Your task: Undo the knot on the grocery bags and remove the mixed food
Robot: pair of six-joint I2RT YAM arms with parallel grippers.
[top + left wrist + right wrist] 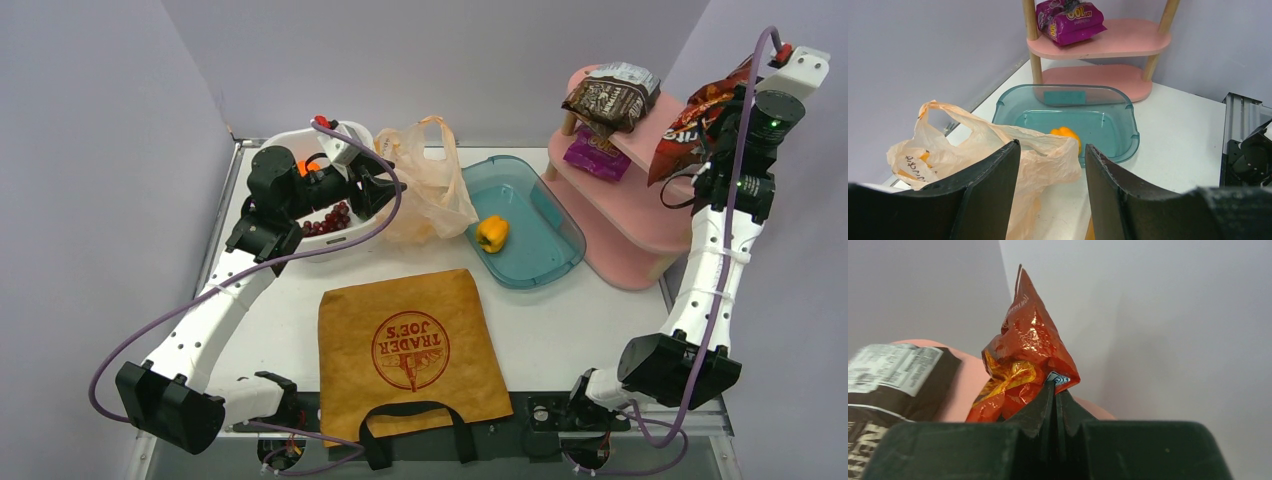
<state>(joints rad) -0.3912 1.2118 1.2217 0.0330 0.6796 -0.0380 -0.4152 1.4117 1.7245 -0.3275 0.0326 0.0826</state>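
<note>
The mustard canvas tote lies flat at the table's front. The peach plastic bag stands slack behind it, and shows in the left wrist view. My left gripper is open and empty just left of the plastic bag, over the white tub holding the grapes and an orange. The yellow bell pepper lies in the teal tub. My right gripper is shut on the red Doritos bag above the pink shelf's top tier. The dark brown snack bag lies on that tier.
The pink three-tier shelf stands at the back right with a purple snack packet on its middle tier. Grey walls close in the back and both sides.
</note>
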